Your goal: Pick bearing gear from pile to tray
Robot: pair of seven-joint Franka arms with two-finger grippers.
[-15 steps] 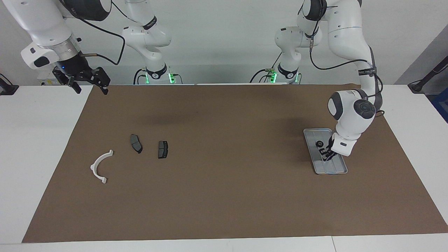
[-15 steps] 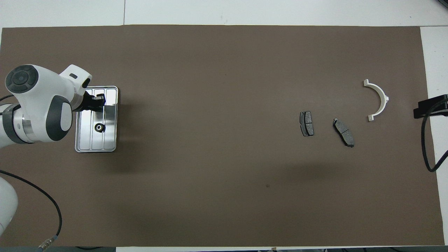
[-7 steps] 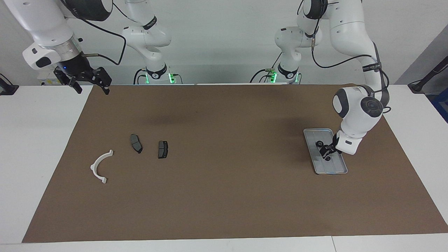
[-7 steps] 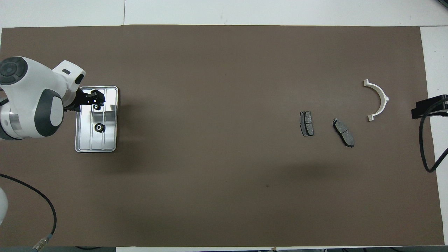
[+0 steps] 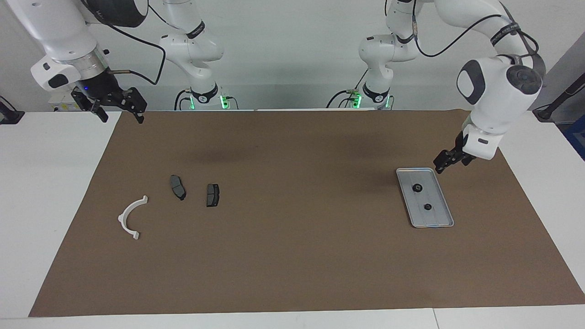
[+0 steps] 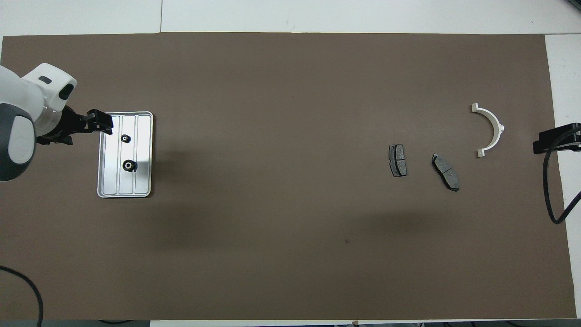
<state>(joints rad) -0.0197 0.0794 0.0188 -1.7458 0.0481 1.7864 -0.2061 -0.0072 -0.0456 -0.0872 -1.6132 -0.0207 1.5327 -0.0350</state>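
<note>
Resting in the flat silver-grey metal tray (image 5: pixel 436 221) are two small black bearing gears (image 5: pixel 417 188), apart from each other. Left pincer (image 5: pixel 445 163) hangs open and empty over the tray's rim. Right pincer (image 5: pixel 118 108) waits open over the table edge at the right arm's end.

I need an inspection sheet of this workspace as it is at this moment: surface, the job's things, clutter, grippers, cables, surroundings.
Surface: brown mat on a white table.
Job's things: metal tray toward the left arm's end, two small black gears in it, one nearer the robots, one farther.
Clutter: white curved piece and two dark brake pads toward the right arm's end.
Grippers: left gripper raised over the tray's corner nearest the robots, holding nothing; right gripper open, waiting by the mat's edge, holding nothing.
Cables: black cables along both arms.
Surroundings: pale wall.
</note>
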